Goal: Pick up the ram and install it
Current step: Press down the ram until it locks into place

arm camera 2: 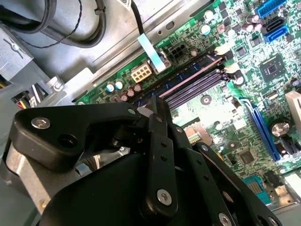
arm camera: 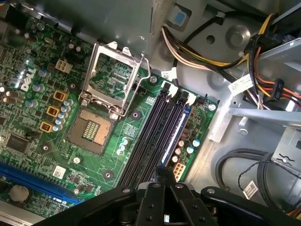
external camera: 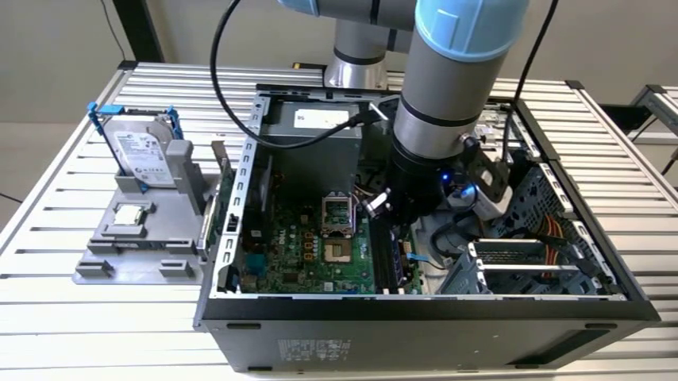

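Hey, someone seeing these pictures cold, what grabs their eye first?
Probably the big grey and blue robot arm plunging into the open computer case in the exterior view. Next, the green motherboard with its open CPU socket and the black memory slots just beyond the hand.

one computer case lies open on the table, with one green motherboard inside. one hard drive stands in one grey holder at 9 o'clock from the case. four long black memory slots lie side by side, and one open processor socket.
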Tool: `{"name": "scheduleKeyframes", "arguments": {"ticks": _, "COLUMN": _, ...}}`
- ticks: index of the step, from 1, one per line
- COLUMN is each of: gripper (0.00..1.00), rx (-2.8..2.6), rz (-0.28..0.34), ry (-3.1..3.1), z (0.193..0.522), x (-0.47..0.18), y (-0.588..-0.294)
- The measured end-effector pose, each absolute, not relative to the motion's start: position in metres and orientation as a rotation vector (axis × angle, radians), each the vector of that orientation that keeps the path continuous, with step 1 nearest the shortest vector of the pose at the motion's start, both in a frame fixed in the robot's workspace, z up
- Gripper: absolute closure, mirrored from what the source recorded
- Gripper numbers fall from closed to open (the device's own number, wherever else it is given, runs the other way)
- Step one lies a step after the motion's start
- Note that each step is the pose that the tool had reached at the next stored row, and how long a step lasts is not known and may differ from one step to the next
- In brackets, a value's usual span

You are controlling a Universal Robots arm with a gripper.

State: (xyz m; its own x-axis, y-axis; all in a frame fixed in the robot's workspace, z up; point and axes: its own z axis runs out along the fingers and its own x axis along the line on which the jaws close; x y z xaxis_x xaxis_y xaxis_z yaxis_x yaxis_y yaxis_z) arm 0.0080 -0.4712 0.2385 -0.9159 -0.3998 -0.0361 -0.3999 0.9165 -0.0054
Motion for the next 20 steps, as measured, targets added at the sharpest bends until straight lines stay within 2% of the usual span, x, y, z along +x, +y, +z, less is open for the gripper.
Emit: {"name": "scheduleKeyframes", "arguments": {"ticks": 20, "gripper": 1.0, "rx": -0.798, "rz": 0.008, "ry": 3.001, "z": 0.2384, "x": 0.0079, "y": -0.471}}
